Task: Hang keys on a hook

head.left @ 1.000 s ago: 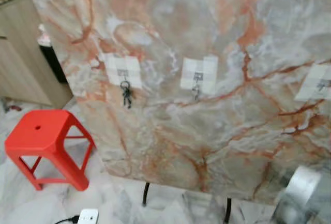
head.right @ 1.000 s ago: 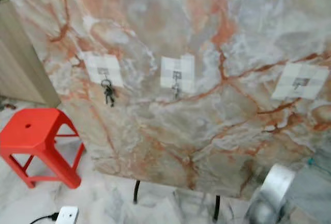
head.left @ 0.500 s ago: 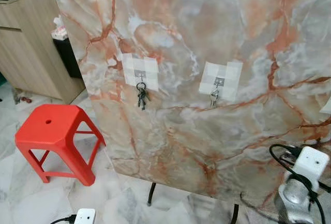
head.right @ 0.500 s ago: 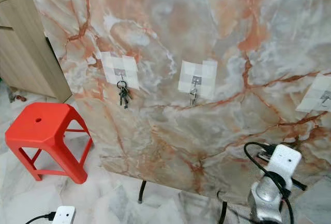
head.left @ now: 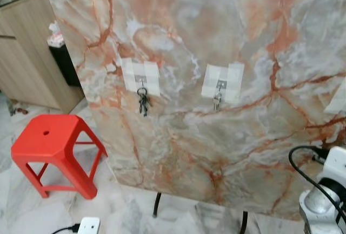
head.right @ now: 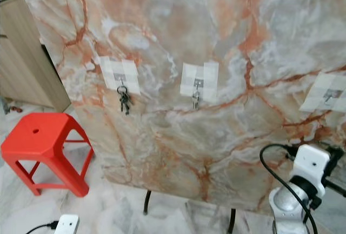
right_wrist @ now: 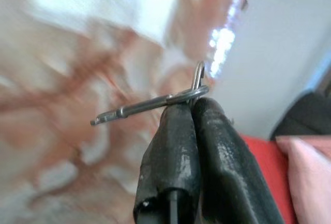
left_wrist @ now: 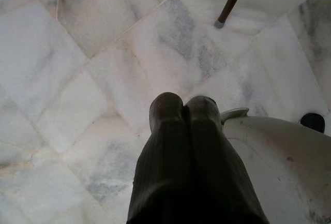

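Key (right_wrist: 150,106) pinched at right gripper (right_wrist: 190,111) fingertips, ring protruding.

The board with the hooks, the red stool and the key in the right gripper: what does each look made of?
The board: marble-patterned, orange veins on grey-white; a glossy laminate or stone, cannot tell which. The red stool: probably moulded plastic, with uniform colour, rounded one-piece legs and a slight sheen. The key, pinched on its ring by the right gripper: metal, thin, grey and shiny.
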Robot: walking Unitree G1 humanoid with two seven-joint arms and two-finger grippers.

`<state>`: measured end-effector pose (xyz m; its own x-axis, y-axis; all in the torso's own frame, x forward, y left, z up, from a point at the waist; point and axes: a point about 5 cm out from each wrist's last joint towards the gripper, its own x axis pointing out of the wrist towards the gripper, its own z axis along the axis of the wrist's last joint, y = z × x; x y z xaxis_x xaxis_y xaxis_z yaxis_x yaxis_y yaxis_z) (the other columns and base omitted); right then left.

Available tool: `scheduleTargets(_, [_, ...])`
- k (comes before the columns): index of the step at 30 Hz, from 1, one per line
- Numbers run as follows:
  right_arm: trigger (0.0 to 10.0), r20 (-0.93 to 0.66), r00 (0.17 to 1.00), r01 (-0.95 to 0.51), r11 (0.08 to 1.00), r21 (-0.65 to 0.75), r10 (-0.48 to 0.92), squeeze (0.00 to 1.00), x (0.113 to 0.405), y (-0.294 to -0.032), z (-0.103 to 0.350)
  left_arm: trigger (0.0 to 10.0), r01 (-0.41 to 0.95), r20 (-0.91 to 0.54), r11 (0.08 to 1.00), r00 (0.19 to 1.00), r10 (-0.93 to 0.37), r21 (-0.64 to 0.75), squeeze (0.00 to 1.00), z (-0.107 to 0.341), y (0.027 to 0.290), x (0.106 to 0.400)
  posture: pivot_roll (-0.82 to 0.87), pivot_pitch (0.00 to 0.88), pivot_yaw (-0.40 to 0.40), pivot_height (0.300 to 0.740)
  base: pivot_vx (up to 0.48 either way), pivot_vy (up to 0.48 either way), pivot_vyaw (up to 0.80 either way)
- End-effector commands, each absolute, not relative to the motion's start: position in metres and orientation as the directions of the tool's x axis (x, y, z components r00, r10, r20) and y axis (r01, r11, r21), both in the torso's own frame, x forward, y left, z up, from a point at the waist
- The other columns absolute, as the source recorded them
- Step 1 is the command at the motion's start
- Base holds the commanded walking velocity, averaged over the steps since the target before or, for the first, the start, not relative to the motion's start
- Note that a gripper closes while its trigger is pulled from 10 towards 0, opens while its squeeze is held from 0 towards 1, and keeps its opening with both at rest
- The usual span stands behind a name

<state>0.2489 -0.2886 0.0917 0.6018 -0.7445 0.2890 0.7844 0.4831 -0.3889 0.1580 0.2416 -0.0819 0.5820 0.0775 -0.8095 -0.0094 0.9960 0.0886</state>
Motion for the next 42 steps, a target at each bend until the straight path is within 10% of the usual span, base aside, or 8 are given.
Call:
scheduleTargets(1, [10.0,0.356,0.629,0.77,0.487,-0.413,-0.691,0.0,0.259,-0.282,0.108,10.0,0.013,-0.823,0.995,0.564,0.077,0.102,0.0,-0.083,0.244,0.154,0.05,0.0,0.007,0.74,0.0,0.0,0.0])
scheduleTargets(42, [10.0,0.332,0.585,0.779,0.397,-0.486,-0.74,0.0,0.29,-0.288,0.135,10.0,0.005,-0.823,0.995,0.563,0.076,0.095,0.0,-0.085,0.242,0.15,0.07,0.0,-0.016,0.74,0.0,0.0,0.0])
